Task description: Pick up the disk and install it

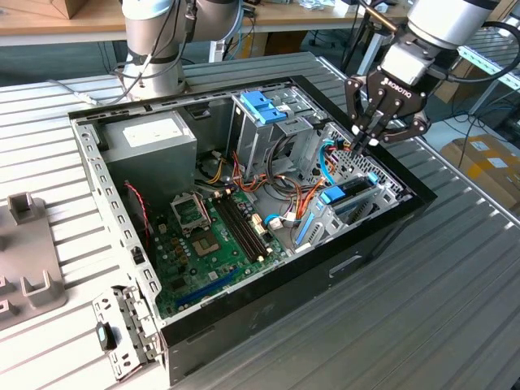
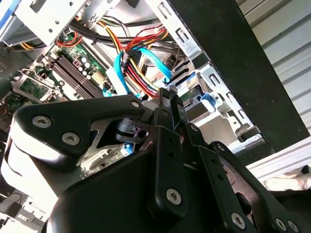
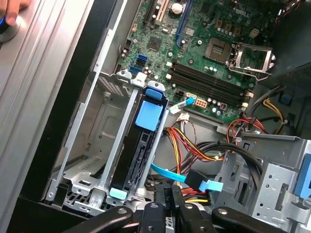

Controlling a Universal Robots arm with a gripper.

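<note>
You can tell that the gripper [image 1: 363, 140] fingers are nearly together: both wrist views show them. The disk [image 3: 142, 145] shows one edge; the bay [image 3: 92, 160] walls hide its faces. The arm [image 1: 455, 24] is cut off by the exterior view's edge.
</note>
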